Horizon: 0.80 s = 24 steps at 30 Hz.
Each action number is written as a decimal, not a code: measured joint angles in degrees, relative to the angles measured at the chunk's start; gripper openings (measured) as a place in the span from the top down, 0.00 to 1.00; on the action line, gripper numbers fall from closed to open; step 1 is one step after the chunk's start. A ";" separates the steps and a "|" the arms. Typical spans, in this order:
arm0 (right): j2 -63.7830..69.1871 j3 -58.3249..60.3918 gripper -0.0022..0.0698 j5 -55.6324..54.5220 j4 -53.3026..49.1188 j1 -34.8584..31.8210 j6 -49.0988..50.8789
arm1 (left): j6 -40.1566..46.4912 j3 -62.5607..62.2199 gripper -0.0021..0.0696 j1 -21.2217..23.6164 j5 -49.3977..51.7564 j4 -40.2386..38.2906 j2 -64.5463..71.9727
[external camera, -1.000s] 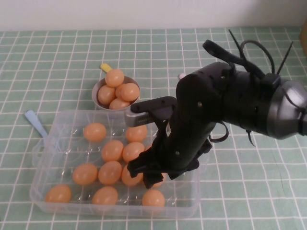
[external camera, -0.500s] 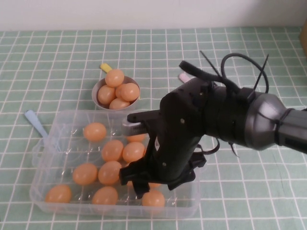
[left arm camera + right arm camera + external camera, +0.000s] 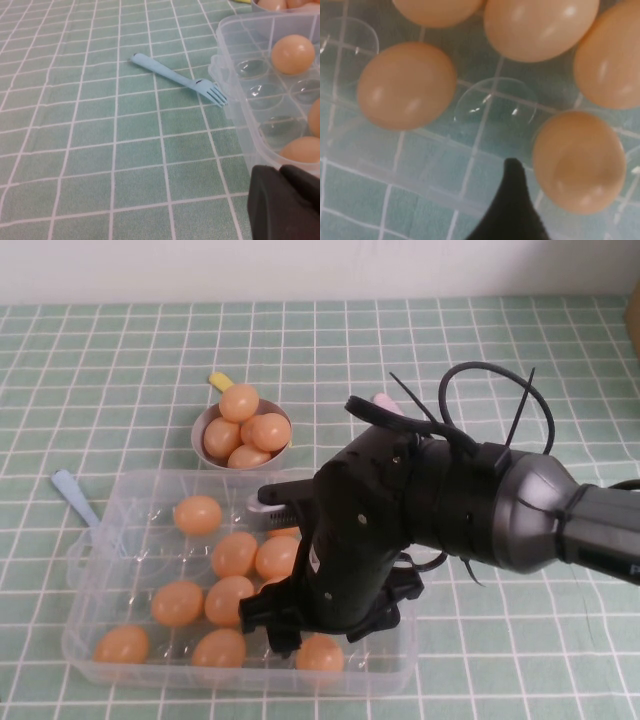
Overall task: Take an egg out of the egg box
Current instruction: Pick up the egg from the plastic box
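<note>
The clear egg box (image 3: 128,483) sits at the front left of the table and holds several orange-tan eggs. My right gripper (image 3: 318,626) reaches down into the box's front right part, just above one egg (image 3: 320,653). In the right wrist view one black fingertip (image 3: 512,175) hangs beside that egg (image 3: 579,160), apart from it, with nothing gripped. Other eggs (image 3: 406,85) lie around an empty cup. My left gripper (image 3: 280,172) is shut and empty, beside the box's wall (image 3: 235,30) above the table.
A small grey bowl (image 3: 202,426) piled with eggs stands just behind the box. A light blue fork (image 3: 75,495) lies at the box's left side and also shows in the left wrist view (image 3: 175,77). Yellow (image 3: 220,381) and pink (image 3: 385,400) utensils lie further back.
My right arm has swung left and toward the front and come lower over the box's front eggs. The eggs and the box have not moved.
</note>
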 joint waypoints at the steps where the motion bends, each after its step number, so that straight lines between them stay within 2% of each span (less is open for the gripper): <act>1: 0.13 0.00 0.28 0.00 0.00 0.00 0.51 | 0.00 0.00 0.98 0.00 0.00 0.00 0.00; 24: 3.47 0.00 0.28 -1.47 -0.28 -1.24 5.77 | 0.00 0.00 0.98 0.00 0.00 0.00 0.00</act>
